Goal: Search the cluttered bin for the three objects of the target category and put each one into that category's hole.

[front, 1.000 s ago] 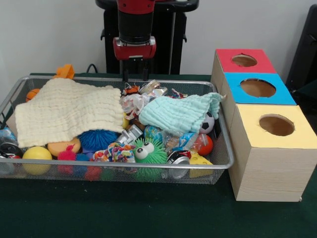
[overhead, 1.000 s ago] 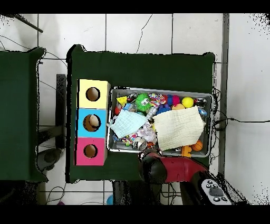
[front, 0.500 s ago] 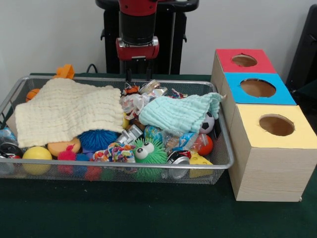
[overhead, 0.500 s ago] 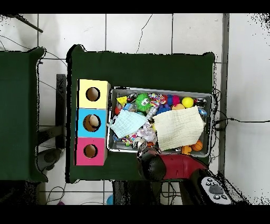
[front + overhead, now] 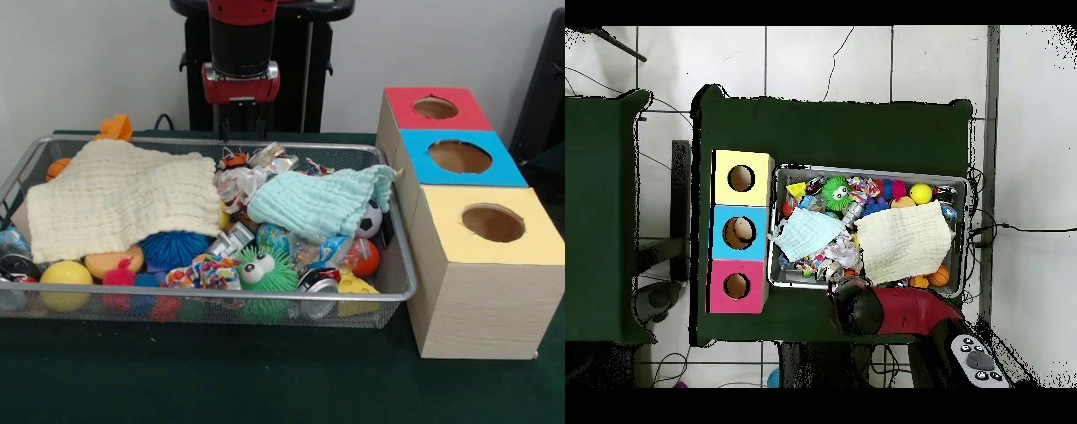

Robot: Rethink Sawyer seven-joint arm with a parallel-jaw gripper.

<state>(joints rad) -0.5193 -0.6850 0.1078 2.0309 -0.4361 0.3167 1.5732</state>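
While the red and black arm's gripper (image 5: 240, 132) hangs at the far rim of the silver wire-mesh bin (image 5: 265, 299), its two dark prongs stand apart with nothing between them, so it is released and empty. The pictures do not name the target category, so which three things are wanted cannot be told; whatever they are, they lie somewhere in the bin, and much of it is hidden. A large cream waffle-weave cloth (image 5: 119, 199) covers the bin's left half as the front view shows it, and a pale mint cloth (image 5: 322, 201) lies over the middle right.

The step in hand looks like searching. To do it well, I would pinch a cloth at a free edge or corner, lift it straight up and drop it to one side inside the bin, so that it does not drag small toys over the rim. The green fuzzy toy with googly eyes (image 5: 265, 270), the blue spiky ball (image 5: 172, 248) and the yellow ball (image 5: 64, 275) already lie exposed along the near side, and the small football partly so at the right end.

The wooden box with red, blue and yellow tops (image 5: 481, 274), each with a round hole, stands just beside the bin.
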